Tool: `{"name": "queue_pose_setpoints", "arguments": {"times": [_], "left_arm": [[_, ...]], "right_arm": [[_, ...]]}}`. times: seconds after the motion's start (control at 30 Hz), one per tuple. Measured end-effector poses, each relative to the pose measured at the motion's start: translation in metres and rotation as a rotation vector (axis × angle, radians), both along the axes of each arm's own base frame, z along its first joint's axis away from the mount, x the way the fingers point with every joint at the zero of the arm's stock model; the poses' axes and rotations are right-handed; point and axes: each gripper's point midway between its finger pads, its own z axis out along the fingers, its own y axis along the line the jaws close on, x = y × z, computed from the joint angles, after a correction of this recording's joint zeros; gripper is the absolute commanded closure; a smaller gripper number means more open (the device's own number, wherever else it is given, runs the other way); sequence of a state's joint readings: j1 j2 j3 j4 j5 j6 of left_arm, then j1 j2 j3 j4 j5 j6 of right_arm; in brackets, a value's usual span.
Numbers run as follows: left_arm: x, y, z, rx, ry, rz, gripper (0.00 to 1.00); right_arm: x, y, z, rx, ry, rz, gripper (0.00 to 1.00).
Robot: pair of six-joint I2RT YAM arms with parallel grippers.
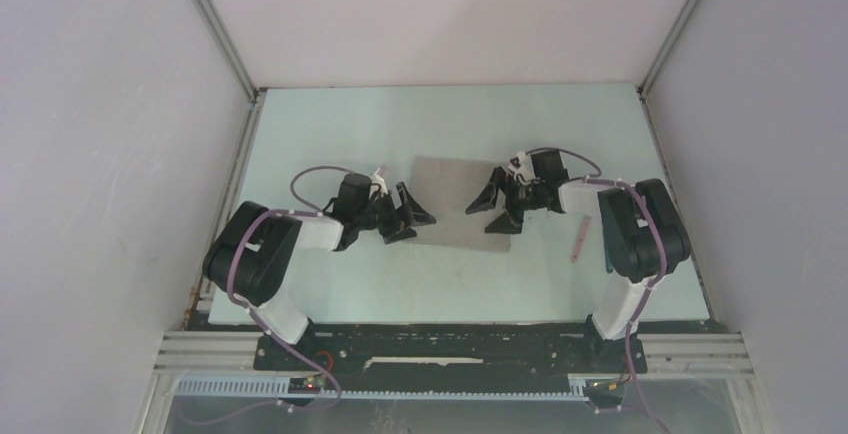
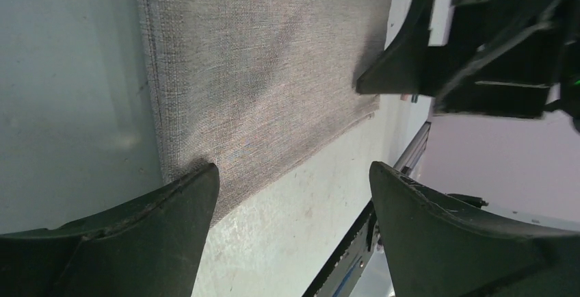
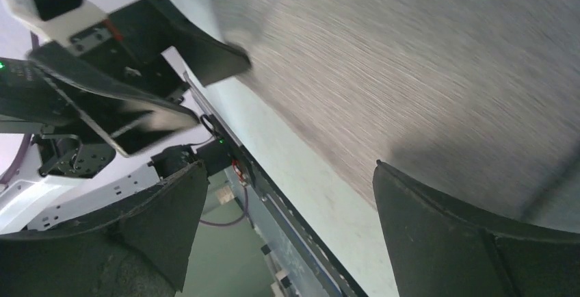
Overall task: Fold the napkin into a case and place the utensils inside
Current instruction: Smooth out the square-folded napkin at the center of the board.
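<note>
The taupe-grey napkin (image 1: 455, 199) lies flat and unfolded at the middle of the pale table (image 1: 340, 124). The left gripper (image 1: 412, 224) sits low at the napkin's left edge with its jaws spread wide and holding nothing; in the left wrist view one finger (image 2: 171, 222) overlaps the cloth's corner. The right gripper (image 1: 480, 219), equally wide open and empty, hangs over the napkin's right side. A pale pink utensil (image 1: 580, 237) lies at centre right of the top view, apart from the cloth.
</note>
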State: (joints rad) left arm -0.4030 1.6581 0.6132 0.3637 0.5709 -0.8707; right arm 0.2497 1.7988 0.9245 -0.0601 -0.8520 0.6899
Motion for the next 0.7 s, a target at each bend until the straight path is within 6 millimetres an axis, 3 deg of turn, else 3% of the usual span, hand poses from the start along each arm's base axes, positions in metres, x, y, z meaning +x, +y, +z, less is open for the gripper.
{"name": "queue_pose_setpoints", "arguments": {"times": [0.13, 0.4, 0.57, 0.6, 0.7], "left_arm": [[-0.005, 0.002, -0.001, -0.031, -0.042, 0.014, 0.06], [-0.015, 0.005, -0.002, -0.074, -0.095, 0.031, 0.06], [-0.019, 0.006, -0.001, -0.094, -0.105, 0.039, 0.05], [-0.019, 0.006, 0.000, -0.095, -0.106, 0.038, 0.05], [-0.019, 0.006, 0.001, -0.100, -0.100, 0.040, 0.05]], "right_arm": [[-0.018, -0.016, -0.019, 0.006, 0.060, -0.014, 0.04], [-0.010, -0.050, -0.021, 0.006, 0.040, -0.064, 0.05], [-0.009, -0.075, -0.017, -0.093, 0.011, -0.126, 0.05], [-0.011, -0.080, -0.017, -0.130, 0.011, -0.143, 0.07], [-0.021, -0.082, -0.006, -0.197, 0.004, -0.164, 0.29]]}}
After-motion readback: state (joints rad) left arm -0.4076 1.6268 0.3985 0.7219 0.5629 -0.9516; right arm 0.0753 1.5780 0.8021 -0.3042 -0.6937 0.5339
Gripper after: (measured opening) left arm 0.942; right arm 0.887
